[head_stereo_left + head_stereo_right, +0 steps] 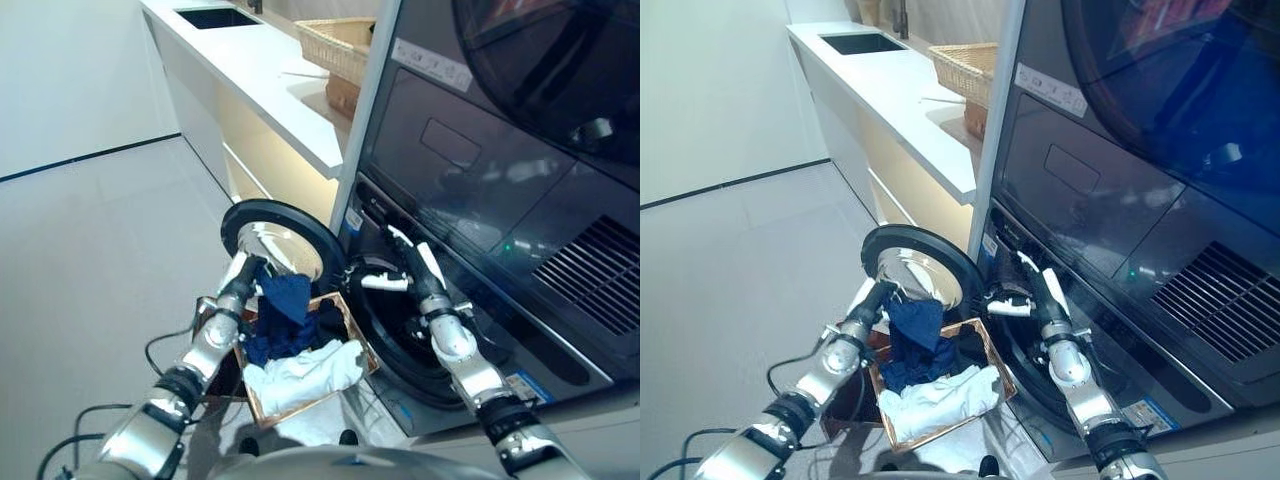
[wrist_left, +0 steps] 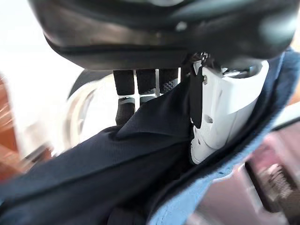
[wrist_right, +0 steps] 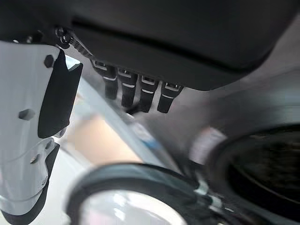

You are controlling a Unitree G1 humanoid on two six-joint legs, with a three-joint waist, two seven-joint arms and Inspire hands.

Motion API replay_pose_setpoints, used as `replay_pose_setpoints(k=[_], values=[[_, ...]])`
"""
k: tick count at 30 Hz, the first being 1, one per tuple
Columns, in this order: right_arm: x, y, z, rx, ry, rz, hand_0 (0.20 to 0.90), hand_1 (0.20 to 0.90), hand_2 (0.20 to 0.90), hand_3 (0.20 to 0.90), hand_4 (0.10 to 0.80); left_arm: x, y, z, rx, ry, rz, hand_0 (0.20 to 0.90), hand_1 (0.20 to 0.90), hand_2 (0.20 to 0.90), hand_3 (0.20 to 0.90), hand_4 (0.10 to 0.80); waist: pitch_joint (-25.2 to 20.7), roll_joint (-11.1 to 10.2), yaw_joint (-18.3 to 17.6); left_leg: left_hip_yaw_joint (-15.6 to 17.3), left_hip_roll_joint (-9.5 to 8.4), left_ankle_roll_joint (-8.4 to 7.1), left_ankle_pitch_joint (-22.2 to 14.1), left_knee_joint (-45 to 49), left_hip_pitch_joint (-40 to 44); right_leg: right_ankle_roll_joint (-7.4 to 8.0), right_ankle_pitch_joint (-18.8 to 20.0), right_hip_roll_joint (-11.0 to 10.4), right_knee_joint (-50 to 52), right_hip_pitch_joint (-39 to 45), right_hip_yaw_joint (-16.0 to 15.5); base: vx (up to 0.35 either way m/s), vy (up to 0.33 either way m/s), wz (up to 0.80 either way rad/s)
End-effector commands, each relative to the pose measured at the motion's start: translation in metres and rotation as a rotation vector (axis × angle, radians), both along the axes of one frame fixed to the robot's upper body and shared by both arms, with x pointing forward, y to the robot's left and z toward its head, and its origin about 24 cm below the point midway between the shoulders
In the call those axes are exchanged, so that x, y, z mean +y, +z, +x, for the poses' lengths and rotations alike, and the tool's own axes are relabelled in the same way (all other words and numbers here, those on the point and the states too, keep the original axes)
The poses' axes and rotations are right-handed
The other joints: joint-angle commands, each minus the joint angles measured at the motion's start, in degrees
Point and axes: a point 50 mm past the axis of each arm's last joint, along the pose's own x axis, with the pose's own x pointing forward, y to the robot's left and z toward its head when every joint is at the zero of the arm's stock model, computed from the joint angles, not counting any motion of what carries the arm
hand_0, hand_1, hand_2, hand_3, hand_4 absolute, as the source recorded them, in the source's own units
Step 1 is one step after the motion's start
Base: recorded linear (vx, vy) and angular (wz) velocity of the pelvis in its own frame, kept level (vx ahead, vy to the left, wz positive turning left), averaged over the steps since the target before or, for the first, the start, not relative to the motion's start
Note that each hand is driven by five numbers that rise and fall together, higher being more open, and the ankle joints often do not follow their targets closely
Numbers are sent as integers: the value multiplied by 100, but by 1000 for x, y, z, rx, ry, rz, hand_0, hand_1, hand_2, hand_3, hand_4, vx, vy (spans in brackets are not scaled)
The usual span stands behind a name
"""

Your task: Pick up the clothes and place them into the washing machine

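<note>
My left hand [image 1: 244, 277] is shut on a dark blue garment [image 1: 286, 296], which hangs from it just above a brown laundry basket [image 1: 358, 336]. In the left wrist view the cloth [image 2: 140, 140] is pinched between the fingers [image 2: 140, 89] and the white-covered thumb. More dark blue clothes and a white cloth [image 1: 305, 375] lie in the basket. The washing machine's round door [image 1: 275, 245] stands open behind the basket, with the dark drum opening [image 1: 400, 320] to its right. My right hand [image 1: 405, 262] hovers in front of that opening, open and holding nothing, its fingers [image 3: 136, 91] straight.
A dark dryer front [image 1: 480, 150] stacks above the washer. A white counter [image 1: 260, 70] with a sink [image 1: 215, 17] and a wicker basket [image 1: 340, 40] runs along the back. Pale floor [image 1: 90, 250] spreads out to the left.
</note>
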Motion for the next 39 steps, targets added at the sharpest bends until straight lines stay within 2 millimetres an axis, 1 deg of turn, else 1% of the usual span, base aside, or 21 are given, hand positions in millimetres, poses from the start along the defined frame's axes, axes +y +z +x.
replay_pose_setpoints(k=[1,3,6,8,9,10,13,14,15,16,17,20,25,26,32,34,39], values=[[-5,33,19,-135,63,-29,900,900,900,900,800,-19,82,43,-312,-111,-39,200,200,200,200,300,-200,203,323,-158,-107,-316,-254,-9,145,111,-254,202,413,201,-137,6,-2,8],[-2,28,19,-108,84,-47,900,900,900,900,800,-16,98,44,-363,-120,-23,200,200,200,200,300,-195,213,354,-179,-108,-323,-252,-9,139,112,-257,197,403,208,-155,4,-1,8],[6,23,19,-74,138,-65,900,900,900,900,800,-14,129,46,-468,-155,-6,200,200,200,200,300,-196,223,417,-199,-112,-328,-249,-9,133,120,-253,189,389,222,-189,2,-1,6],[12,20,19,-55,176,-70,900,900,900,900,800,-15,144,46,-512,-176,-1,200,200,200,200,300,-202,224,437,-214,-115,-332,-250,-9,132,122,-257,183,375,236,-206,-6,-2,6],[17,15,18,-29,204,-77,900,900,900,900,800,-18,160,47,-566,-198,11,200,200,200,200,300,-218,230,467,-232,-112,-336,-252,-9,131,127,-262,174,368,250,-229,-4,-6,9],[17,15,18,-29,204,-77,900,900,900,900,800,-18,160,47,-566,-198,12,200,200,200,200,300,-215,228,465,-234,-113,-336,-251,-9,132,127,-262,173,367,252,-231,-4,-8,15],[27,11,16,-2,251,-64,900,900,900,900,800,-25,181,51,-625,-237,32,200,200,200,200,300,-223,248,484,-259,-119,-340,-242,-9,126,130,-267,165,378,262,-253,-11,-5,18],[33,8,15,16,279,-50,900,900,900,900,800,-27,193,54,-651,-248,46,200,200,200,200,300,-244,262,497,-274,-121,-345,-237,-9,125,133,-274,158,376,273,-270,-7,-3,9],[33,9,16,16,279,-49,900,900,900,900,800,-27,193,54,-652,-248,46,200,200,200,200,300,-240,260,497,-275,-121,-345,-237,-9,125,133,-274,158,375,274,-272,-3,-6,8],[38,8,15,24,299,-43,900,900,900,900,800,-29,201,56,-665,-256,47,200,200,200,200,300,-254,272,511,-280,-121,-345,-236,-9,131,139,-276,156,376,283,-283,2,-4,4],[38,8,16,24,299,-43,900,900,900,900,800,-29,201,56,-665,-257,47,200,200,200,200,300,-250,270,511,-281,-121,-345,-236,-9,132,139,-276,156,376,284,-284,-2,-6,6],[41,8,17,34,307,-35,900,900,900,900,800,-32,216,56,-706,-276,62,200,200,200,200,300,-264,281,540,-291,-128,-343,-235,-9,136,139,-276,152,372,294,-303,-5,-4,3],[48,13,22,28,333,-36,900,900,900,900,800,-46,233,54,-760,-329,74,200,200,200,200,300,-265,295,560,-300,-134,-338,-232,-9,137,140,-274,142,375,303,-319,0,0,0],[52,14,24,30,348,-28,900,900,900,900,800,-51,236,53,-768,-348,67,200,200,200,200,300,-275,296,574,-309,-137,-339,-233,-9,136,136,-276,141,365,310,-319,0,0,0],[68,20,35,34,378,39,900,900,900,900,800,-71,242,49,-786,-419,22,200,200,200,200,300,-281,290,622,-335,-143,-337,-229,-9,136,135,-275,136,354,337,-347,0,0,0],[74,22,38,37,386,62,900,900,900,900,800,-76,246,46,-802,-441,14,200,200,200,200,300,-288,293,640,-344,-147,-336,-229,-9,133,132,-274,133,349,340,-346,0,0,0],[89,28,47,43,404,122,900,900,900,900,800,-87,248,38,-808,-511,-25,200,200,200,200,300,-306,306,702,-342,-140,-331,-231,-9,136,130,-271,118,344,350,-349,0,0,0]])
